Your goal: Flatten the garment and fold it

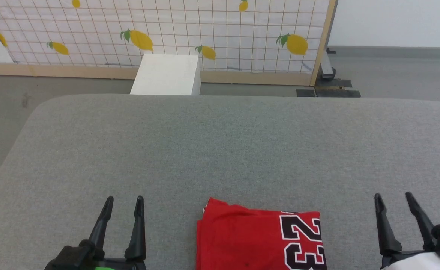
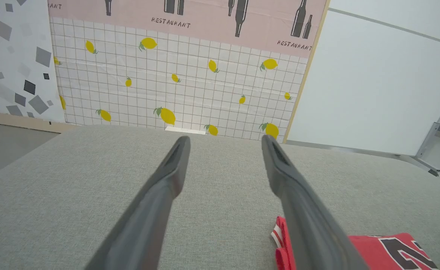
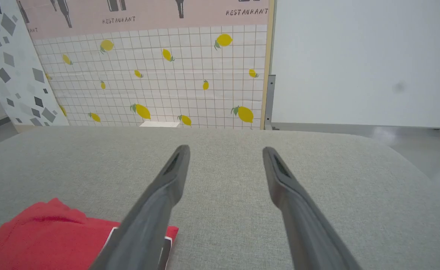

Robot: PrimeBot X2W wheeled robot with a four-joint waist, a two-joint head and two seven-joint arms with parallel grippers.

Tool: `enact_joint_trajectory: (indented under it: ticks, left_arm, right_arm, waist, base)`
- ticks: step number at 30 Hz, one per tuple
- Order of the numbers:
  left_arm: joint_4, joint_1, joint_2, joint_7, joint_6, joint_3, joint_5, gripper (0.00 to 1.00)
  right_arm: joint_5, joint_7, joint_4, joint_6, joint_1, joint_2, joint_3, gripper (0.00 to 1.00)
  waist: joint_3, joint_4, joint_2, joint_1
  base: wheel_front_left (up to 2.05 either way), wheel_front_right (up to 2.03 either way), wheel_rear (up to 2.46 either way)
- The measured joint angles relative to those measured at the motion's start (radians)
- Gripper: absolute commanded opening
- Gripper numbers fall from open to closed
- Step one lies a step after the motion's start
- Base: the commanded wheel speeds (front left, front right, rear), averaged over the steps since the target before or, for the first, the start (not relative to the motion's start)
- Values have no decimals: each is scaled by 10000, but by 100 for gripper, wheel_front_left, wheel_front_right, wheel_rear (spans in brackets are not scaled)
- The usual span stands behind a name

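The garment [image 1: 259, 236], a red jersey with a black white-outlined "23", lies folded into a compact rectangle at the near edge of the grey table [image 1: 220, 150], between my two arms. My left gripper [image 1: 123, 202] stands open to its left, fingers pointing away, nothing between them. On the other side, my right gripper [image 1: 392, 198] is open too and empty. The left wrist view has my left gripper [image 2: 224, 140] over bare cloth with the garment [image 2: 385, 251] at lower right. In the right wrist view my right gripper [image 3: 225, 152] hovers with the garment [image 3: 51, 236] at lower left.
A white box [image 1: 166, 75] stands on the floor just beyond the table's far edge. Behind it runs a lemon-print grid panel [image 1: 167, 33] with a wooden frame. Grey floor lies to the left and far right of the table.
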Motion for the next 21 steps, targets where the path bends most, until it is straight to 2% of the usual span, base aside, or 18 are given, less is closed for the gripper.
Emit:
enact_joint_trajectory:
  ticks: [3,9,11,15,21]
  left_arm:
    - [56,-44,0,0,0,-132,21,100]
    - [155,-167,0,0,0,-240,52,100]
    - [178,-280,-2,-2,0,-301,59,100]
    - [247,-481,-2,0,0,-453,63,100]
    - [341,-641,-4,0,0,-476,75,100]
  right_arm:
    - [757,1149,79,0,-3,-468,453,100]
    - [3262,3779,221,0,-60,-1473,1496,100]
    - [4180,4493,387,0,-169,-1626,1655,100]
    - [5158,5497,970,0,-532,-1860,1973,100]
    - [5641,6420,2314,0,-1109,-1806,2403,100]
  waist:
    - [131,78,0,0]
    - [489,287,0,0]
    - [628,388,0,0]
    - [846,621,0,0]
    - [1085,1063,0,0]
  base:
    - [0,0,0]
    - [0,0,0]
    - [0,0,0]
    - [0,0,0]
    - [0,0,0]
